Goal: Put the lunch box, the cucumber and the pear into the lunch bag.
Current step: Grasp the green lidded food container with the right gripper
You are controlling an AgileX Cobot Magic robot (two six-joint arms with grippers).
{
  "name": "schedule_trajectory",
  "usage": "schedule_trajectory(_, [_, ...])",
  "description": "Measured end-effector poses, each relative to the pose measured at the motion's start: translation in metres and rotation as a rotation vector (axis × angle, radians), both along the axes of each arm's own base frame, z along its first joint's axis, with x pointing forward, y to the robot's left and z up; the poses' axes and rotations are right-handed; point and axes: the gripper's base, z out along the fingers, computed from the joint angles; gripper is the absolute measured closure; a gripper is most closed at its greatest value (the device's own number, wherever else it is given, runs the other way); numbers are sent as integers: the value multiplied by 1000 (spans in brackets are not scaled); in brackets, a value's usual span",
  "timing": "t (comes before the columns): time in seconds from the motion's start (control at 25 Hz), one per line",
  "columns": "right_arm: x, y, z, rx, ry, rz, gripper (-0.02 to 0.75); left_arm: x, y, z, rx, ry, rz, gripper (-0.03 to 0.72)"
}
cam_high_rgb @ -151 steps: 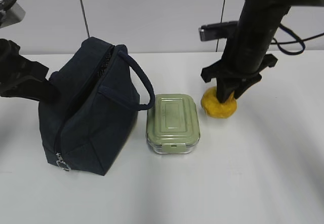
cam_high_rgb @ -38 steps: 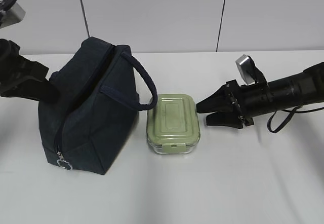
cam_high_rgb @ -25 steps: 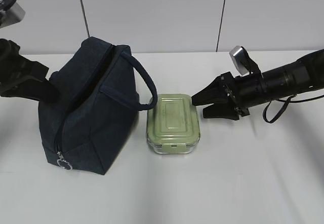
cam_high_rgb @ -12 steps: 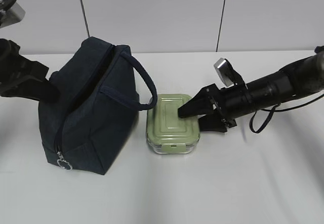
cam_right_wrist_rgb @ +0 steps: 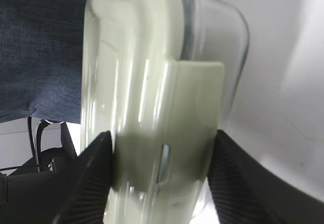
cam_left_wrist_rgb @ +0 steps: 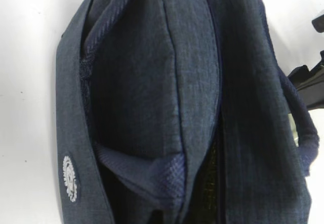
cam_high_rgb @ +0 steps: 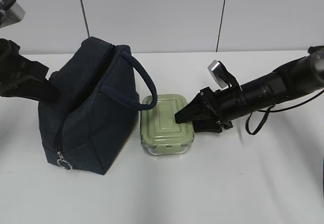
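Observation:
The sage-green lunch box [cam_high_rgb: 167, 125] lies on the white table beside the navy lunch bag [cam_high_rgb: 91, 112]. My right gripper [cam_high_rgb: 186, 122] reaches in low from the right. Its jaws sit against the box's right side, one on the ridged lid and one on the clear base. In the right wrist view the box [cam_right_wrist_rgb: 152, 82] fills the gap between both fingers [cam_right_wrist_rgb: 91, 178]. My left gripper [cam_high_rgb: 44, 89] is at the bag's far left side, its jaws closed on the fabric. The left wrist view looks down on the bag's gaping top [cam_left_wrist_rgb: 152, 82]. The pear and cucumber are out of view.
The bag's padded handle [cam_high_rgb: 144, 84] arches over towards the lunch box's left end. The ring zipper pull [cam_high_rgb: 62, 162] hangs at the bag's front lower corner. A wall runs along the table's back edge.
Since 6 s ago the pear has gone from the table. Over the last 1.5 s my right gripper slid in from the right onto the lunch box, which shifted slightly left towards the bag.

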Motion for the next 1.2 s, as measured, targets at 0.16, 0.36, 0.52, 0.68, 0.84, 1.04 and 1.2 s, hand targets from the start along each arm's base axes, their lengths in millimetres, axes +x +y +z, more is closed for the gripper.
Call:
schedule_trajectory(0.16, [0,0,0,-2,6,0,313,0,0,0,0,0,0,686])
schedule_trajectory(0.36, [0,0,0,-2,13,-1,335,0,0,0,0,0,0,686])
schedule_trajectory(0.52, [0,-3,1,-2,14,-3,350,0,0,0,0,-1,0,686])
schedule_trajectory(0.68, [0,-12,3,-11,8,-6,355,0,0,0,0,-1,0,686])
schedule_trajectory(0.84, [3,-28,11,-36,-11,-33,358,0,0,0,0,-1,0,686])
schedule_trajectory(1.04, [6,-45,34,-54,-63,-82,358,0,0,0,0,-1,0,686])
schedule_trajectory(1.2, [4,-47,68,-59,-147,-89,358,0,0,0,0,-1,0,686])
